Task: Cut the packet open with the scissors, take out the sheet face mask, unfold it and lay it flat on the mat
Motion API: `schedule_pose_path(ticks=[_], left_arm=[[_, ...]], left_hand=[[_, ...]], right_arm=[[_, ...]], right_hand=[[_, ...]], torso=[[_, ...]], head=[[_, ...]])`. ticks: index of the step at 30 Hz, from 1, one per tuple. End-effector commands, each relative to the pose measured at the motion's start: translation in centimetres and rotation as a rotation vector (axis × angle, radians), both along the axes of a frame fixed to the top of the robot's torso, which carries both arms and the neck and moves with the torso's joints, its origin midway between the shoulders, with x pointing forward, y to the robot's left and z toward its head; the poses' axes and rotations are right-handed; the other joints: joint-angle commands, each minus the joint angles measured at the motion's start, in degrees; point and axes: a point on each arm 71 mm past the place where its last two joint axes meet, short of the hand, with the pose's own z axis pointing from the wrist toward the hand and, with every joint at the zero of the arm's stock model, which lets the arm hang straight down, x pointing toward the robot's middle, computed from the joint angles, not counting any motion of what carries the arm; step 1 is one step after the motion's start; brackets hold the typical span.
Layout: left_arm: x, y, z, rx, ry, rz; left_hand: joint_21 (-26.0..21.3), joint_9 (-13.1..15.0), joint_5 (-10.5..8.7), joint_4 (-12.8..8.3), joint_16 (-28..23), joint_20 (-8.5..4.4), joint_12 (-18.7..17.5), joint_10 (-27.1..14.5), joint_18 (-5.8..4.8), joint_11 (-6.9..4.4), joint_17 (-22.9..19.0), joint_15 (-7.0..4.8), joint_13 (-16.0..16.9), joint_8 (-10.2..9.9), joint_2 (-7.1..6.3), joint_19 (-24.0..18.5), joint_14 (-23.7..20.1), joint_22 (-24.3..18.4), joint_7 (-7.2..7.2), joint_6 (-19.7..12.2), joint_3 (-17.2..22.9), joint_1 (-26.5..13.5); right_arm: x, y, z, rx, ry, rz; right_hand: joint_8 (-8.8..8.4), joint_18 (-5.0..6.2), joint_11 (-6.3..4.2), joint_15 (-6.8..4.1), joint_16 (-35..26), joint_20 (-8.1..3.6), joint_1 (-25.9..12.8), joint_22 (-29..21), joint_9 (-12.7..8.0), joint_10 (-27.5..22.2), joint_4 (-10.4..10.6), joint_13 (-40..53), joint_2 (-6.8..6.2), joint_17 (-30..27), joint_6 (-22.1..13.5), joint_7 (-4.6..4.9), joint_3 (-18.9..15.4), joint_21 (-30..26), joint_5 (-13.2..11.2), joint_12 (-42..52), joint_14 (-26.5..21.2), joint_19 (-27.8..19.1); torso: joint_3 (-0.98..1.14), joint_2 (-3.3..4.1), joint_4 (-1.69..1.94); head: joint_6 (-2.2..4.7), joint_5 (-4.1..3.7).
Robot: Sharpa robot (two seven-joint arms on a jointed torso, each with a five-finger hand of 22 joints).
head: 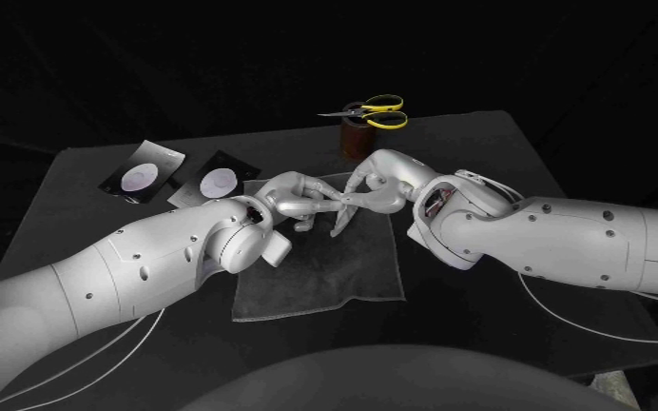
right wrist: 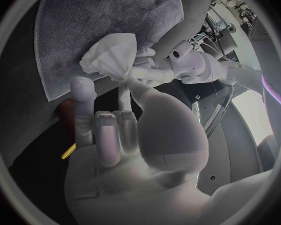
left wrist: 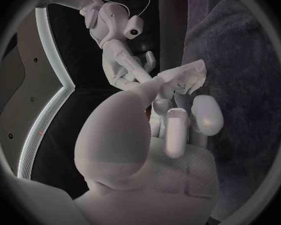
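A crumpled white sheet mask [right wrist: 112, 52] hangs between my two hands above the grey mat [head: 322, 268]. My left hand [head: 295, 199] pinches one side of it and my right hand [head: 373, 185] pinches the other, fingertips almost meeting. The left wrist view shows the mask [left wrist: 185, 74] at my left hand's [left wrist: 178, 122] fingertips, with the right hand [left wrist: 125, 67] beyond it. The yellow-handled scissors [head: 373, 112] lie across the top of a brown holder [head: 357, 137] at the back. Two black packet pieces [head: 145, 171] [head: 220, 181] with pale round marks lie at the left.
The mat [right wrist: 115, 10] lies under and in front of both hands, its near part bare. The table's far edge runs just behind the scissors holder. Open black tabletop [head: 493, 154] lies to the right of the holder.
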Motion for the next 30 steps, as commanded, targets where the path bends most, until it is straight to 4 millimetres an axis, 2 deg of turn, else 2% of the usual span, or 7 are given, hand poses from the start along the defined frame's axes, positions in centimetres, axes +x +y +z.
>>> schedule_pose_path(ticks=[1, 17, 30], left_arm=[[-0.1, -0.5, 0.5, -0.025, -0.015, -0.016], [-0.1, -0.5, 0.5, -0.032, -0.018, -0.021], [0.1, 0.2, 0.5, -0.030, -0.028, 0.010]], left_hand=[[0.3, 1.8, 0.15, -0.2, 0.2, -0.48, 0.2, 0.2, -0.53, -0.33, 3.6, -0.46, 0.1, 0.2, 0.22, 0.0, 0.7, 0.0, -0.02, 0.3, 0.1, 0.0], [0.3, 1.9, 0.14, -0.2, 0.1, -0.51, 0.1, 0.0, -0.54, -0.32, 3.5, -0.46, -0.2, 0.4, 0.13, 0.0, 0.6, 0.0, 0.00, 0.2, 0.3, 0.0], [0.2, 1.9, 0.12, 0.4, 0.1, -0.52, -0.8, -1.5, -0.54, -0.32, 3.4, -0.44, -2.2, 0.5, -0.07, 0.0, 0.6, 0.0, -0.22, 0.0, 0.1, -0.8]], right_arm=[[-0.1, 0.2, 0.0, 0.015, -0.011, 0.019], [0.1, -0.2, -0.2, 0.038, 0.010, -0.005], [0.0, -0.8, -0.3, 0.059, 0.041, -0.024]], right_hand=[[0.42, -0.86, -0.48, -0.53, 0.2, -0.08, 0.8, 0.3, 0.4, 5.5, 0.1, 13.4, 0.88, 15.0, 0.7, -0.27, 0.5, 0.5, 0.1, 0.5, 5.9, 0.5], [1.04, -1.00, -0.55, -0.61, 0.2, -0.29, 0.8, 0.8, 0.7, 5.8, 0.1, 14.1, 1.63, 15.0, 1.1, -0.34, 1.6, 1.5, 0.1, 1.6, 5.9, 0.9], [1.32, -1.02, -0.57, -0.64, 0.2, -0.38, 0.9, 1.0, 0.9, 5.8, -0.1, 14.3, 1.89, 15.0, 1.2, -0.34, 2.1, 1.7, 0.1, 1.8, 5.9, 1.0]], torso=[[-0.01, 0.01, -0.01], [-0.01, 0.00, 0.01], [-0.01, -0.01, 0.00]], head=[[0.00, -0.03], [0.00, -0.23], [0.00, -0.21]])
